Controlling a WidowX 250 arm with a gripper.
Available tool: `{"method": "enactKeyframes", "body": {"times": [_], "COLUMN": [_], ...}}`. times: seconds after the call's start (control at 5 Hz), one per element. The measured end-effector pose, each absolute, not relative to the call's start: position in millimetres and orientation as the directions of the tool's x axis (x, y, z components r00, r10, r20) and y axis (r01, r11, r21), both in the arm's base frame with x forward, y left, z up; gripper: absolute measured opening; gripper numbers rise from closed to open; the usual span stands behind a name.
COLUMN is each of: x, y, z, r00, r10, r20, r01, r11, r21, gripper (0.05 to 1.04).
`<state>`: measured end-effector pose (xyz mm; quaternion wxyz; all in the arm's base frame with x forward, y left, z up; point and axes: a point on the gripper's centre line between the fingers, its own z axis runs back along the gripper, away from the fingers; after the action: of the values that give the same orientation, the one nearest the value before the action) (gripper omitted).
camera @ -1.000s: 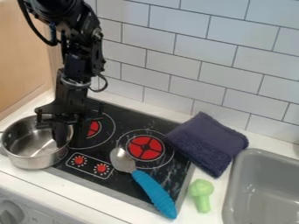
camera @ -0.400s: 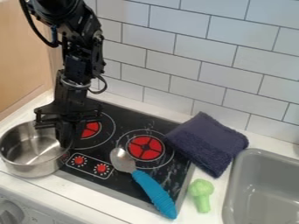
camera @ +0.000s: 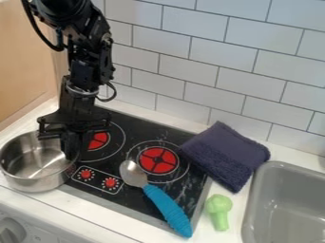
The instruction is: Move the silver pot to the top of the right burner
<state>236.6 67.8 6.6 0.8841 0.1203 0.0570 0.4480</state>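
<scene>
A white bench point(camera: 63, 201) runs below and to both sides of the pincer point(camera: 71, 150), with a black stovetop point(camera: 143, 128) let into it. Behind the pincer rises a white tiled wall point(camera: 190, 61); a pale wooden panel point(camera: 25, 61) stands to its upper left. Whether the pincer is wide or narrow, I cannot tell; it hangs down at the right side of the silver pot point(camera: 32, 182). The pot lies mostly to the pincer's left, upright, mouth facing up, its round shape about as broad either way.

Counted: one pot; two red burners, the left one point(camera: 97, 141) near the pincer, the right burner point(camera: 158, 160) farther right; two red dials point(camera: 110, 182) below it; and, right of it, one blue-handled spoon point(camera: 166, 209), one navy towel point(camera: 225, 154), one green toy point(camera: 219, 209), one grey sink point(camera: 252, 199).
</scene>
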Motion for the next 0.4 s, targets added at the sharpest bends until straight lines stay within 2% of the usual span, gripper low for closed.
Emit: {"method": "enactKeyframes", "body": {"times": [0.2, 0.4], "x": [238.8, 258.4], "y": [64.3, 55.5], "z": [14.3, 26.0], "r00": [0.615, 0.639], "r10": [0.788, 0.766], "r20": [0.029, 0.069], "r01": [-0.764, -0.758], "r11": [0.587, 0.612], "r21": [0.265, 0.225], "gripper": [0.064, 0.064]}}
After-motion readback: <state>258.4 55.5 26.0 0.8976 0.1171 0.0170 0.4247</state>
